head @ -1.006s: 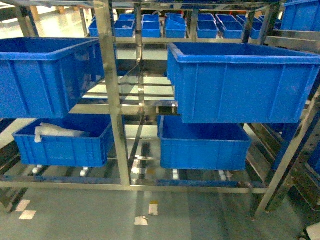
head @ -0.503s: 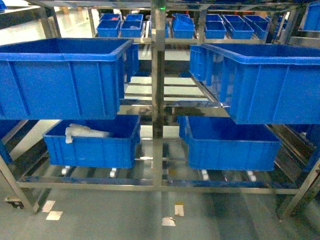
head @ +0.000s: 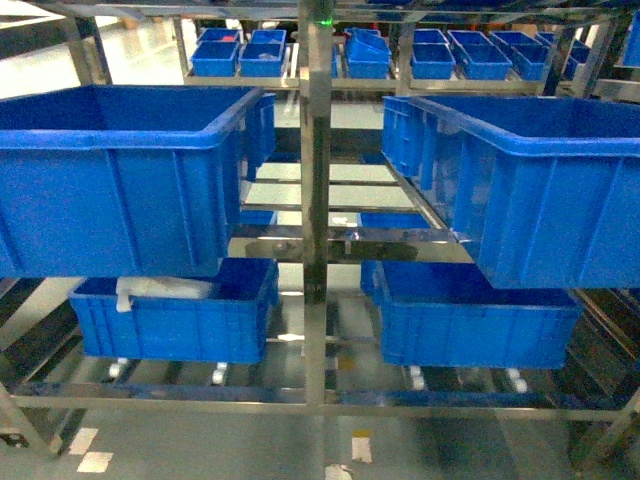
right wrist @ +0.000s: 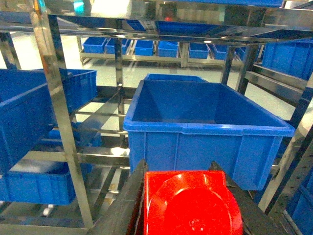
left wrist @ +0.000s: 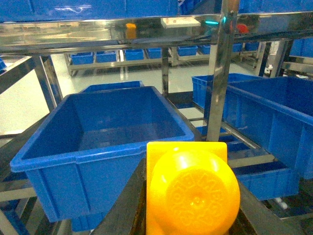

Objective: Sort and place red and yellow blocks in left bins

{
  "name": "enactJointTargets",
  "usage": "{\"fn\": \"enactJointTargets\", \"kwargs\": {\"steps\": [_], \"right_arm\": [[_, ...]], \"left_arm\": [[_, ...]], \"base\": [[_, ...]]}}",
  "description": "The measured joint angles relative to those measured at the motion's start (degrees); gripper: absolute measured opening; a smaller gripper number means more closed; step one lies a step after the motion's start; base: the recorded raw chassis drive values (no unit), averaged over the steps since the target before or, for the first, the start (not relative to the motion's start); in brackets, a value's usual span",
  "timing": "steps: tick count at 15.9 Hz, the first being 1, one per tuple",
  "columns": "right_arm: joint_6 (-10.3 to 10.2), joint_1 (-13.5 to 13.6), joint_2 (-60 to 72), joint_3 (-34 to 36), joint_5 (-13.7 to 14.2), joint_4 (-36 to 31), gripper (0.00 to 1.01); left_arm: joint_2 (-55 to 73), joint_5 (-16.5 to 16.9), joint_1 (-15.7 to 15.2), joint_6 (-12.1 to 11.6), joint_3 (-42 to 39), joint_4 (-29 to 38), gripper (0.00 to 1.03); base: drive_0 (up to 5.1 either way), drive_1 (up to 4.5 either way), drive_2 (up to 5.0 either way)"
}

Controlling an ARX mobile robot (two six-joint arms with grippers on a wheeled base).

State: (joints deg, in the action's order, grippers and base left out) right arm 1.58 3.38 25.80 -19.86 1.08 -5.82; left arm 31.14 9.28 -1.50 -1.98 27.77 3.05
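Left wrist view shows a glossy translucent orange-yellow toy brick (left wrist: 188, 188) with a round stud facing the lens, clamped in the left pincer (left wrist: 188, 205), whose dark fingers (left wrist: 128, 200) press its flanks; just ahead and a little lower sits a large deep bright blue plastic bin (left wrist: 102, 152) on the steel rack, its inside bare. Right wrist view shows a glossy red brick (right wrist: 190, 203) held the same way in the right pincer (right wrist: 188, 208), with another deep blue bin (right wrist: 210, 129) in front of it. Head view shows neither pincer, only the rack's upper-left blue bin (head: 110, 185) and its neighbours. Both bricks look hard, light and slick, so I judge they could slip or twist if the squeeze loosens; the flat side walls below the studs are the sound place to hold, as now. Each should drop cleanly once over a left-hand bin
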Motion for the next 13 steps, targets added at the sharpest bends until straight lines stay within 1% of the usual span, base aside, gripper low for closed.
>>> {"fn": "enactJointTargets", "kwargs": {"steps": [10, 11, 13], "right_arm": [[0.0, 0.0, 0.33, 0.0, 0.02, -0.02, 0.28], [0.0, 0.0, 0.33, 0.0, 0.0, 0.0, 0.28], [0.0, 0.0, 0.81, 0.0, 0.0, 0.26, 0.28]], "left_arm": [[0.24, 0.0, -0.04, 0.0, 0.0, 0.02, 0.27], [0.26, 0.02, -0.04, 0.0, 0.0, 0.0, 0.27], [0.87, -0.04, -0.09, 0.0, 0.0, -0.13, 0.27]], "base": [[0.0, 4.29, -4.3], [0.1, 2.38, -2.2], [0.0, 0.0, 0.0]]}}
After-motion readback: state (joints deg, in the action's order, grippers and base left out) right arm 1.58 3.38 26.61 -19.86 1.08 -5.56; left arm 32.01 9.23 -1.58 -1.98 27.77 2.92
